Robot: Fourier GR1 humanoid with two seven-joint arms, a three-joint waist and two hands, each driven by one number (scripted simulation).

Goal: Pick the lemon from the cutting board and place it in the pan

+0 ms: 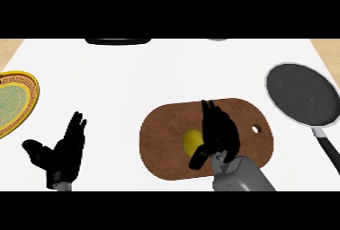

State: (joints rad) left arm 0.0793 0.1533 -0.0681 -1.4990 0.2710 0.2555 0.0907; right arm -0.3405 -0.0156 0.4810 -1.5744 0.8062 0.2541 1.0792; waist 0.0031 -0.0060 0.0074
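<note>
A yellow lemon point(191, 139) lies near the middle of the brown cutting board point(166, 134), partly hidden. My right hand point(218, 130) is over the board just right of the lemon, fingers straight and pointing away, thumb point(199, 158) reaching under the lemon's near side. It looks open beside the lemon, not curled round it. The dark speckled pan point(303, 93) with a grey rim sits at the right, its black handle point(328, 150) running toward the near edge. My left hand point(63, 150) rests open at the lower left, fingers up.
A gold-rimmed green plate point(13, 101) lies at the left edge. A black object point(118, 41) and a small grey one point(217, 39) show at the counter's far edge. White counter lies between the board and the plate.
</note>
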